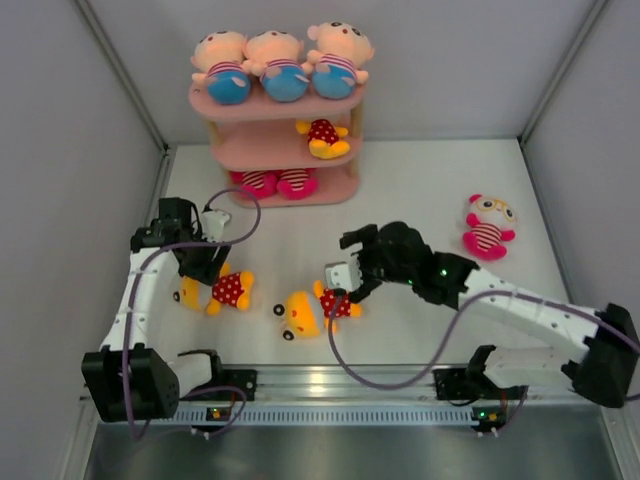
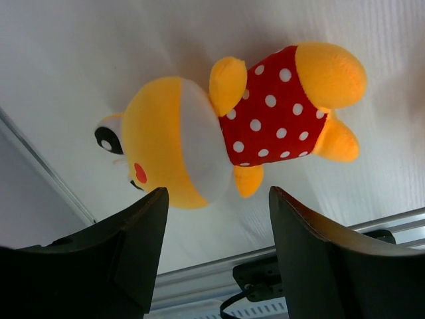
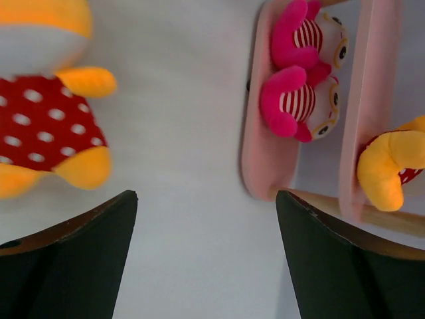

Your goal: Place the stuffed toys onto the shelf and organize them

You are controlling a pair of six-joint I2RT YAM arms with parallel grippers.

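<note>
1. Left gripper (image 2: pixel 219 199): jaws apart and empty, poised over the near-left yellow polka-dot toy (image 2: pixel 259 113), which lies on its side on the table (image 1: pixel 420 190).
2. Right gripper (image 3: pixel 206 196): jaws spread wide, holding nothing. A second yellow toy (image 1: pixel 315 308) lies just beside it, near centre.
3. A pink-white toy (image 1: pixel 487 228) lies at far right. The shelf (image 1: pixel 255 145), far centre-left, carries six toys.
4. Handling: judged light, soft, compressible and not fragile. Take hold across the red torso, not a limb or the round head, and close firmly to allow for squash.

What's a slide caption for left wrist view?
Open left gripper poised over a yellow polka-dot toy lying on the table.
</note>
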